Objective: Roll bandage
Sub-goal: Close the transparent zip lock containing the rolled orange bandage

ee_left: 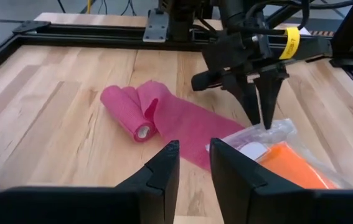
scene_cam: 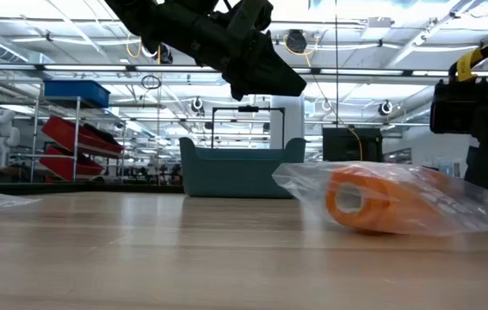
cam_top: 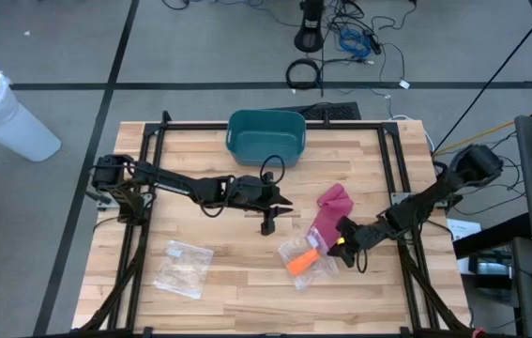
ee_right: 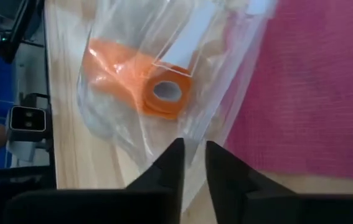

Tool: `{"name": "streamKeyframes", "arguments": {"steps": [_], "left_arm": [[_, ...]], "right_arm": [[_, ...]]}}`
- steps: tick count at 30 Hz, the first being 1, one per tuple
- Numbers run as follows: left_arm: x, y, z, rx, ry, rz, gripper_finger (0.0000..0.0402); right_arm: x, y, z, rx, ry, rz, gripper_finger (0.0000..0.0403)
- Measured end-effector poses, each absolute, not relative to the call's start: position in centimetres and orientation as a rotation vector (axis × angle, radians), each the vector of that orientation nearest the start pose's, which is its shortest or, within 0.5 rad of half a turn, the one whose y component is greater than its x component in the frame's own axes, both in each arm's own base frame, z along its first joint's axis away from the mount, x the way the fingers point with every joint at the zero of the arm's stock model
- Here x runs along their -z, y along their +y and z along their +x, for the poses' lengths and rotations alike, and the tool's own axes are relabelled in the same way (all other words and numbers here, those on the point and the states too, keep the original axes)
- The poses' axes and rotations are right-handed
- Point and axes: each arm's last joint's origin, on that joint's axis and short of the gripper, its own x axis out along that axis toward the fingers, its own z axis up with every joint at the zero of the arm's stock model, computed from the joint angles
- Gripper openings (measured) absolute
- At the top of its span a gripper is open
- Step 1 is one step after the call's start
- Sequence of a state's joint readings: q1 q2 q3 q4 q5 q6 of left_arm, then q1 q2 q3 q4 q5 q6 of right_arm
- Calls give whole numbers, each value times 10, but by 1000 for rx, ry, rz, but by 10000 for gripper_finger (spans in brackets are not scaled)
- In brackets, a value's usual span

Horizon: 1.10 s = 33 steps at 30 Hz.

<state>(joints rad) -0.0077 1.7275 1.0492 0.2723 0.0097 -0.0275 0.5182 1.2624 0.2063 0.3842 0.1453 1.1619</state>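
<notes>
A pink bandage (cam_top: 331, 208) lies on the table right of centre. Its rolled end (ee_left: 136, 124) is on the far side, and its flat strip (ee_left: 188, 134) runs under a clear bag (cam_top: 305, 258) that holds an orange roll (ee_right: 160, 93). My right gripper (ee_left: 265, 121) stands at the bag's edge beside the strip, slightly open around the plastic. My left gripper (ee_left: 195, 165) hovers open above the table's middle, pointing toward the bandage with nothing between its fingers. My right gripper has the clear bag's edge (ee_right: 192, 155), on the side next to the pink strip, between its two slightly parted fingers. The fingers (ee_left: 269, 102) come slanting down from the table's right side. The bag lies on the table, partly over the strip.
A teal bin (cam_top: 266, 136) stands at the far middle of the table. A second clear bag (cam_top: 183, 268) lies near the front left. A black frame rail (cam_top: 392, 160) borders the work area. Bare wood shows between the two bags.
</notes>
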Motion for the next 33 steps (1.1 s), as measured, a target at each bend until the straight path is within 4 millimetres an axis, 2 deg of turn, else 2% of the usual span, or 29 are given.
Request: {"name": "streamKeyframes", "arguments": {"steps": [4, 7, 9, 12, 14, 18, 21, 25, 30, 33], "left_arm": [[-221, -1, 379, -47, 388, -6, 93], [-222, 0, 379, -81, 387, 0, 93], [-221, 0, 378, -84, 391, 0, 93], [-221, -2, 378, -77, 395, -24, 93], [-222, -6, 379, -32, 380, -48, 93], [-225, -14, 380, 30, 355, -65, 93], [-225, -11, 380, 22, 352, -83, 93], [-223, -6, 379, 115, 389, -195, 93], [-222, -5, 378, 138, 407, -230, 93], [-221, -3, 378, 120, 412, -235, 93]], "right_arm": [[-109, 90, 169, 21, 748, 862, 94], [-105, 90, 169, 28, 762, 827, 102], [-102, 90, 169, 35, 775, 803, 84], [-100, 92, 171, -13, 780, 717, 20], [-100, 93, 174, -23, 767, 632, 8], [-112, 97, 188, -8, 700, 405, 1], [-124, 101, 199, 15, 678, 182, 1], [-145, 106, 214, 109, 663, -4, 0], [-162, 112, 216, 278, 663, -199, 0], [-167, 114, 215, 324, 662, -248, 0]]}}
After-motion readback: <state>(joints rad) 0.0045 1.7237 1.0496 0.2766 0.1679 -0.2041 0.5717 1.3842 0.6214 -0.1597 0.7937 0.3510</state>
